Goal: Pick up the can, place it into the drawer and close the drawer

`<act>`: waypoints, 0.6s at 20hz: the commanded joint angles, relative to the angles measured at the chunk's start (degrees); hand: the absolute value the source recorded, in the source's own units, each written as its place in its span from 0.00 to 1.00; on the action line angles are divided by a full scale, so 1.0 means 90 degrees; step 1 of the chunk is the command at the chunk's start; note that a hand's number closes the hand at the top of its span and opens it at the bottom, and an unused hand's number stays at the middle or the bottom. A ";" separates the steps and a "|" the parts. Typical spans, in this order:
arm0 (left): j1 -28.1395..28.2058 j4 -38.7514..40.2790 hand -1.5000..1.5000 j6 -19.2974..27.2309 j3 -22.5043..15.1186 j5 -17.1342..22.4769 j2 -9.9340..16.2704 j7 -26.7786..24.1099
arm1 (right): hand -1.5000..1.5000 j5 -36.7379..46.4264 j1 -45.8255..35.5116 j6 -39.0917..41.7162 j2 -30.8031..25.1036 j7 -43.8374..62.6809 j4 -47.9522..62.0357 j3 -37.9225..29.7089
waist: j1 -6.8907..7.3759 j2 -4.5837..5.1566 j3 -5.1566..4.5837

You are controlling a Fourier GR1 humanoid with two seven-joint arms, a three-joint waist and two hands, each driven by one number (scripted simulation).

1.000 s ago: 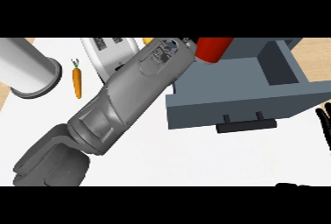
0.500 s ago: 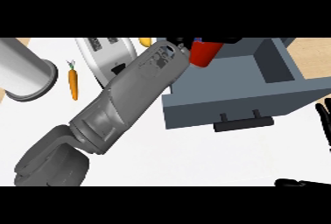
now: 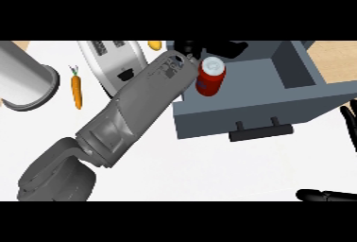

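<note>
My left hand (image 3: pixel 209 48), black, sits at twelve o'clock above the open grey drawer (image 3: pixel 307 71); whether its fingers are spread or curled I cannot tell. The red cylindrical can with white lid (image 3: pixel 210 76) stands just below it, inside the drawer. My right hand (image 3: pixel 349 124) rests at three o'clock, fingers straight. At ten o'clock on the white table (image 3: pixel 209 165): an orange carrot (image 3: pixel 77 90), a silver toaster (image 3: pixel 115 61).

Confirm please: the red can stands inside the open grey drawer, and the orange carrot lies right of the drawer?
Not quite. The orange carrot lies left of the open grey drawer, beside the white toaster, as the head view shows. The red can is inside the drawer.
</note>
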 commanded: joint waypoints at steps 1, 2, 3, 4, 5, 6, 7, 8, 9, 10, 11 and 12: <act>0.0055 0.0092 0.00 0.0207 -0.0066 0.0114 0.0000 -0.0160 | 0.00 0.0115 0.0181 0.0070 0.0113 -0.0196 -0.0034 0.0179 | -0.0090 0.0025 0.0003; 0.0060 -0.0078 0.00 0.0429 -0.0190 0.0155 0.0000 -0.0021 | 0.00 -0.0055 0.0133 0.0166 -0.0021 -0.0149 0.0006 0.0051 | -0.0105 0.0000 0.0005; 0.0088 -0.0100 0.00 0.0416 -0.0170 0.0215 0.0000 -0.0098 | 0.00 -0.0030 -0.0143 -0.0036 -0.0045 -0.0009 0.0043 -0.0068 | -0.0083 0.0018 0.0001; 0.0089 0.0082 0.00 0.0319 -0.0076 0.0247 0.0000 -0.0170 | 0.00 -0.0246 0.0060 0.0081 -0.0083 0.0134 -0.0258 -0.0105 | -0.0117 0.0012 -0.0002; 0.0081 0.0181 0.00 0.0210 -0.0012 0.0257 0.0000 -0.0311 | 0.00 -0.0232 0.0212 0.0174 -0.0056 -0.0157 -0.0203 -0.0120 | -0.0071 0.0013 0.0000; -0.0027 -0.0006 0.00 0.0321 -0.0103 0.0341 0.0000 -0.0054 | 0.00 -0.0073 0.0007 -0.0008 -0.0059 0.0198 -0.0260 -0.0022 | -0.0039 -0.0006 -0.0004; 0.0186 0.0057 0.00 0.0204 0.0001 0.0372 0.0000 -0.0422 | 0.00 0.0087 0.0090 0.0008 -0.0054 0.0005 -0.0211 -0.0012 | 0.0049 0.0000 -0.0007; -0.0057 0.0046 0.00 0.0347 -0.0005 0.0429 0.0000 -0.0193 | 0.00 0.0258 -0.0074 -0.0021 -0.0157 -0.0105 -0.0320 -0.0023 | -0.0036 0.0011 -0.0004; -0.0176 0.0075 0.00 0.0521 -0.0002 0.0433 0.0000 -0.0182 | 0.00 0.0391 -0.0029 0.0042 -0.0221 -0.0113 -0.0472 0.0067 | -0.0106 0.0017 -0.0004; -0.0065 -0.0107 0.00 0.0428 0.0016 0.0580 0.0000 -0.0036 | 0.00 0.0774 0.0081 -0.0019 -0.0198 -0.0456 -0.0367 0.0070 | 0.0013 -0.0020 -0.0003; 0.0223 -0.0064 0.00 0.0446 -0.0015 0.0564 0.0000 -0.0377 | 0.00 0.0855 0.0031 0.0019 -0.0355 -0.0469 -0.0390 -0.0004 | -0.0016 0.0013 -0.0005; -0.0052 -0.0073 0.00 0.0381 0.0119 0.0661 0.0000 -0.0207 | 0.00 0.1003 -0.0077 0.0019 -0.0518 -0.0465 -0.0535 -0.0044 | 0.0065 -0.0020 -0.0009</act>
